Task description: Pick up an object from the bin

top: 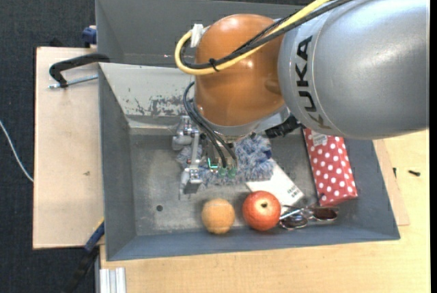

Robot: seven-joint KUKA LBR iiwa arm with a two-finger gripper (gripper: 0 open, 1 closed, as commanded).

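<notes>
A blue-and-white speckled cloth [254,154] is lying crumpled near the middle of the grey bin [145,182], partly tucked under the arm's orange wrist cover [235,70]. The claw [192,177] is hanging just beside the cloth's left edge; whether it is wide or narrow, I cannot tell. A white card [276,184] is touching the cloth. Along the front wall a tan ball [218,215], a red apple [261,210] and sunglasses [308,216] are sitting in a row, and a red polka-dot box [331,165] is lying at the right.
</notes>
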